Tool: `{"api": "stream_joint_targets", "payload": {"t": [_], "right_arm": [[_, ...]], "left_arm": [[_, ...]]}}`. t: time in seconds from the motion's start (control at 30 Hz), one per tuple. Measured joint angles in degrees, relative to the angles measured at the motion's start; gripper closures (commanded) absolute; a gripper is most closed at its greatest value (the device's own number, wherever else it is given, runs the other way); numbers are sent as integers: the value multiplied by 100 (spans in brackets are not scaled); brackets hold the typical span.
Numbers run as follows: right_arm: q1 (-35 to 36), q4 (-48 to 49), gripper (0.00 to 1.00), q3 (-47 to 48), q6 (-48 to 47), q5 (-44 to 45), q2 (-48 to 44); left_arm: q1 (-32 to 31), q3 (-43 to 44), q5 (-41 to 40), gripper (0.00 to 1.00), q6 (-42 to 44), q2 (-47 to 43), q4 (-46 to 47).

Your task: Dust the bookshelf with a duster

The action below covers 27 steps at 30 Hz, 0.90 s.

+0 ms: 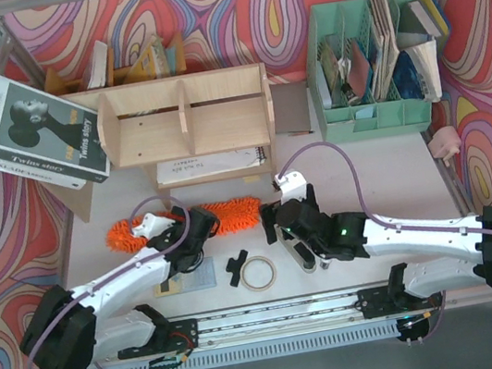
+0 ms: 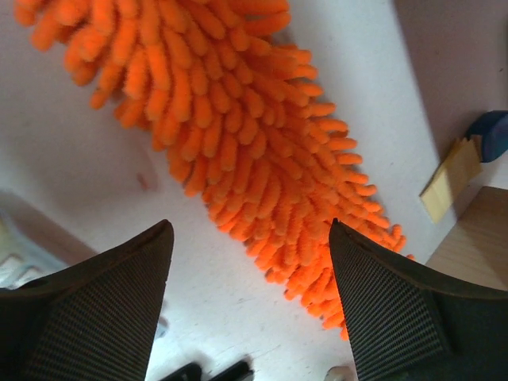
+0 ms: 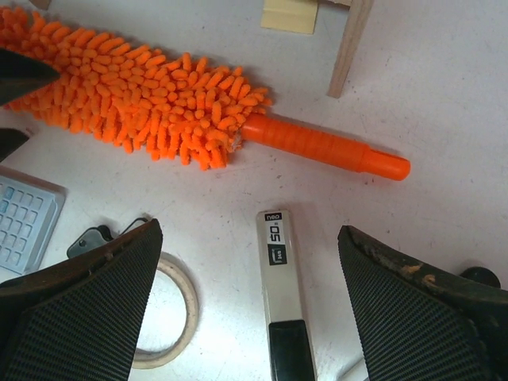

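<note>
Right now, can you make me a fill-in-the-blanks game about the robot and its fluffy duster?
1. The fluffy duster is coloured ____.
2. The left gripper and the right gripper are both ____.
3. The duster's smooth handle lies nearer the ____ gripper.
Missing words: orange, open, right.

Bright, even indoor light falls from above in all three views. Seen from overhead, the pale worktop (image 1: 394, 170) looks slightly washed out, and the bookshelf (image 1: 184, 119) casts a soft shadow beneath itself. The frame rails bow a little at the picture's edges. In the left wrist view the duster (image 2: 238, 143) is vivid but slightly soft, and the corners dim to grey-pink shade. The right wrist view is sharper, with a faint sheen on the duster's handle (image 3: 325, 147). In both wrist views the near jaws are dark.
</note>
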Motion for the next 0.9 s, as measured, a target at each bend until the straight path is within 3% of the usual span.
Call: {"api": "stream_joint_targets", "payload": {"t": [0.27,0.5,0.67,0.9], "right_arm": [[0,302,17,-201,-273,-188,2],[0,452,17,-199,-345,-214,107],[-2,476,17,-199,-398,-210,111],[-2,476,17,-201,-426,-205,109]], "left_arm": [[90,-4,-70,26,-48,623,933],[162,35,-160,33,-199,1049,1060],[256,72,-212,40,-411,1193,1080],[313,114,-273,60,-566,1460,1235]]}}
